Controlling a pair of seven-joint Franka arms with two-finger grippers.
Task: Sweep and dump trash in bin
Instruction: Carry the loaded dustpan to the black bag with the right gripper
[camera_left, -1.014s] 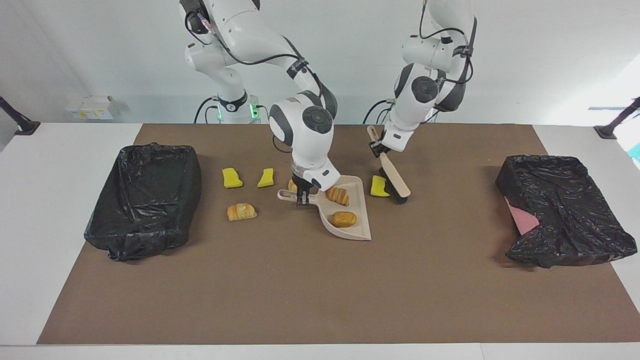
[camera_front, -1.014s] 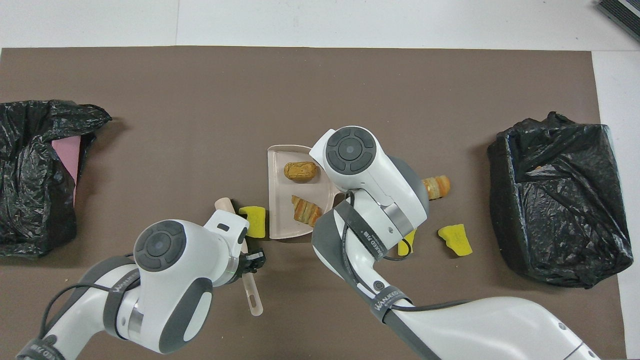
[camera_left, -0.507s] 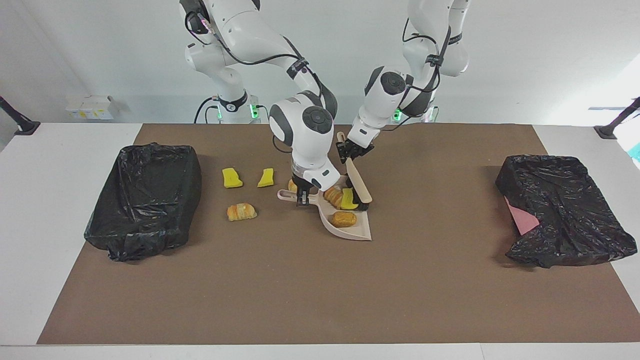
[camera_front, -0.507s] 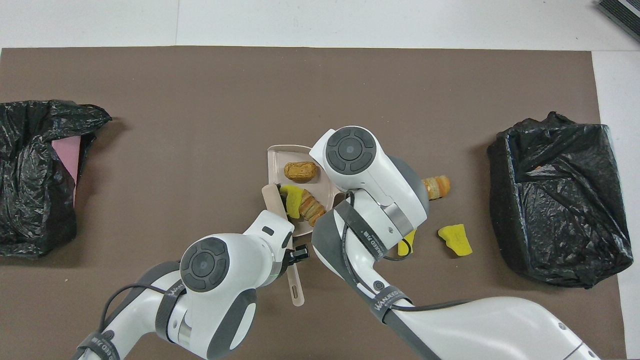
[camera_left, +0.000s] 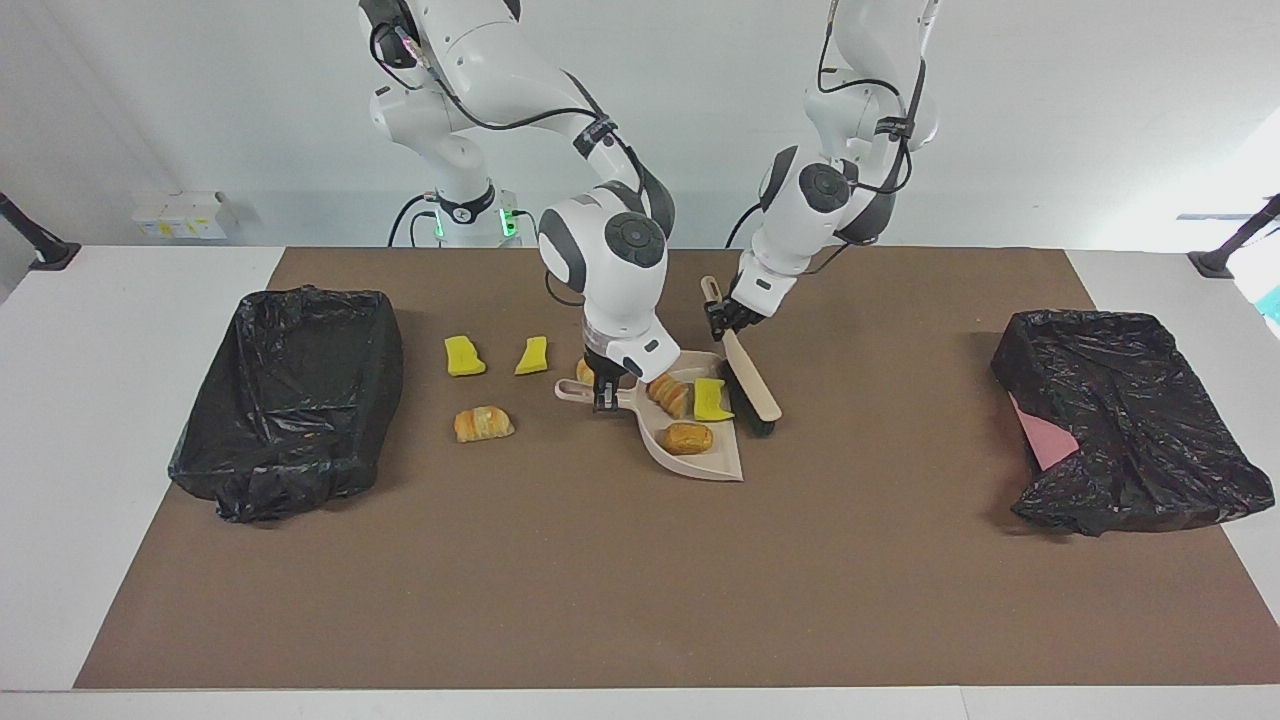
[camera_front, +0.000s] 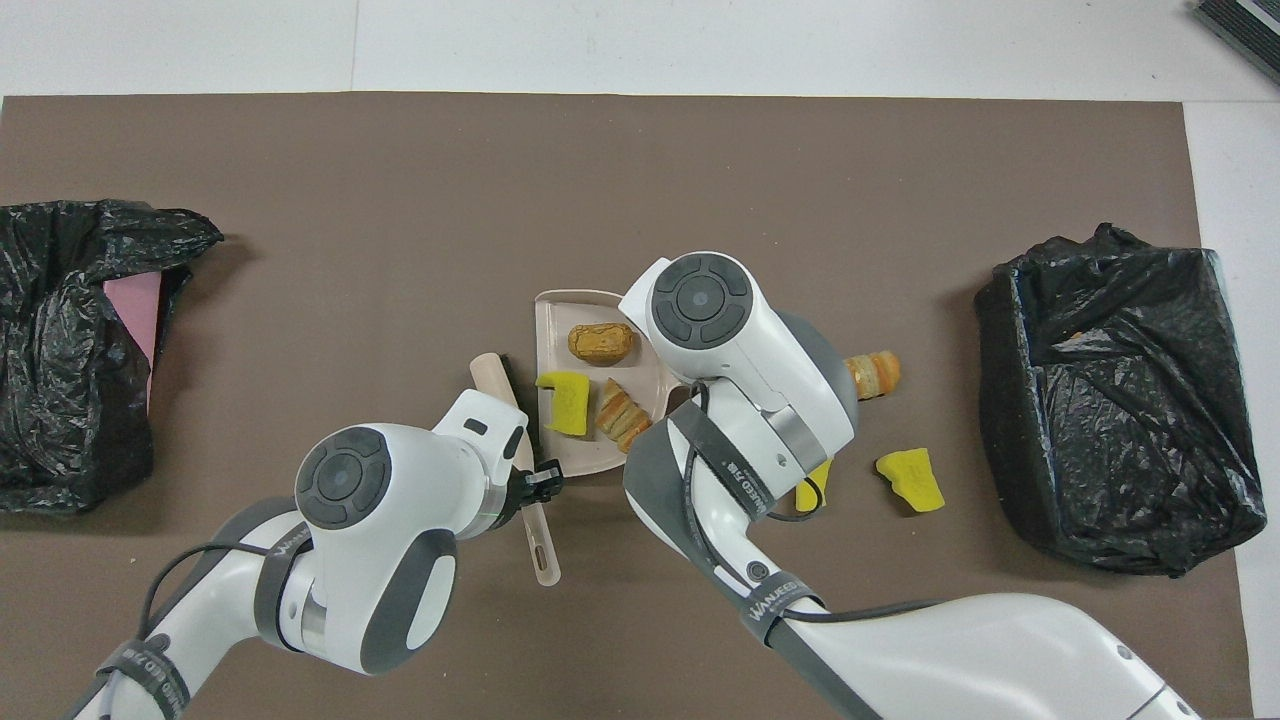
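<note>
My right gripper (camera_left: 603, 395) is shut on the handle of the beige dustpan (camera_left: 722, 457), which lies on the mat; the arm hides this gripper in the overhead view. In the pan (camera_front: 548, 325) lie a striped bread piece (camera_left: 668, 393), a yellow sponge (camera_left: 712, 400) and a brown pastry (camera_left: 687, 438). My left gripper (camera_left: 722, 320) is shut on the brush (camera_left: 752, 385), whose black bristles sit at the pan's open edge. Two yellow sponges (camera_left: 464, 355) (camera_left: 532, 355) and a croissant (camera_left: 483, 423) lie on the mat toward the right arm's end. One more brown piece (camera_left: 585, 370) peeks out by my right gripper.
A black bag-lined bin (camera_left: 290, 400) stands at the right arm's end of the brown mat. A second black-bagged bin (camera_left: 1120, 420), with pink showing at its side, stands at the left arm's end.
My left gripper swept the yellow sponge into the dustpan with the brush, then drew the brush back to the pan's open edge. The right arm and the pan stayed still.
</note>
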